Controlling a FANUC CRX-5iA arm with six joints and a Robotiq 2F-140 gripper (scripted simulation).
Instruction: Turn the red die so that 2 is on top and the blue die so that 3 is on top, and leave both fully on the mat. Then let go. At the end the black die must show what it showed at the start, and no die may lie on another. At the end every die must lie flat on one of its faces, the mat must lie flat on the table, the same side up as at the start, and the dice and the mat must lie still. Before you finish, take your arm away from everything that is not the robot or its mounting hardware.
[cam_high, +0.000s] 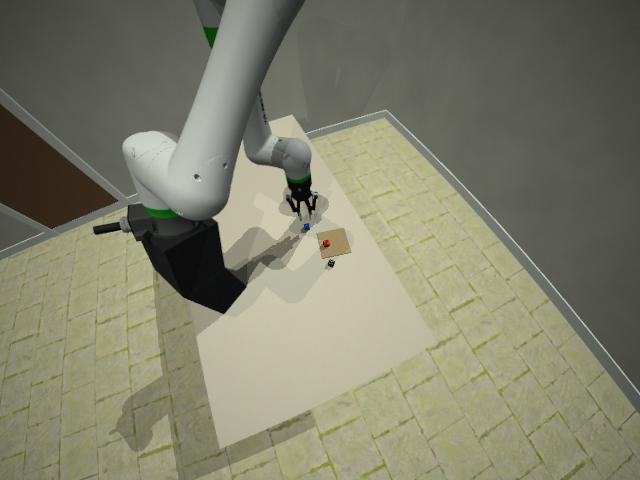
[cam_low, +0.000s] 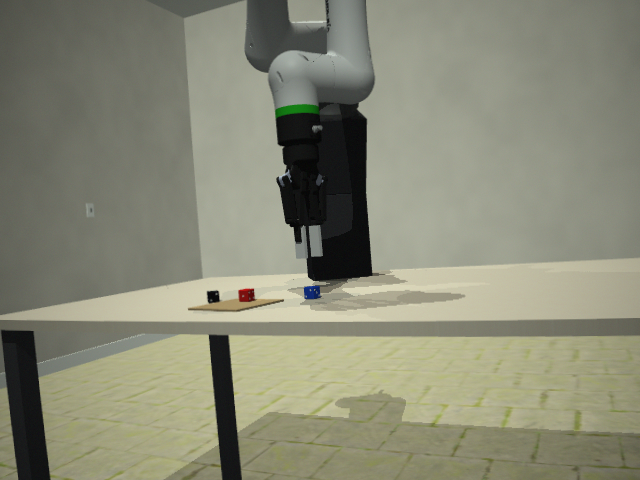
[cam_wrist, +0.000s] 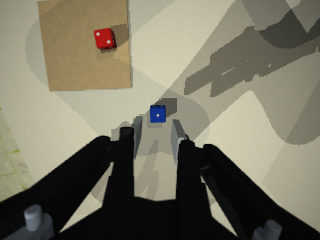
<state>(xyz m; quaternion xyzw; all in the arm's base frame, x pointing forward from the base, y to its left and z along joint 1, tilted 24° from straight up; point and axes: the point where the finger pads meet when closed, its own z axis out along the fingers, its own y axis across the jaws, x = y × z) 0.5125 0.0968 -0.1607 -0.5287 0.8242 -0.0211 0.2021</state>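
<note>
The blue die (cam_high: 306, 226) lies on the table, off the mat, and also shows in the side view (cam_low: 311, 292). In the wrist view the blue die (cam_wrist: 158, 114) shows a single pip on top. The red die (cam_high: 326, 242) sits on the brown mat (cam_high: 334, 242) near the edge closest to the blue die, and shows in the wrist view (cam_wrist: 104, 39). The black die (cam_high: 330, 264) lies on the table just off the mat. My gripper (cam_low: 308, 250) (cam_wrist: 156, 128) hangs straight down a little above the blue die, fingers narrowed to a small gap and empty.
The robot's black base (cam_high: 180, 258) stands on the table behind the dice. The table edge (cam_low: 310, 326) runs in front of the mat in the side view.
</note>
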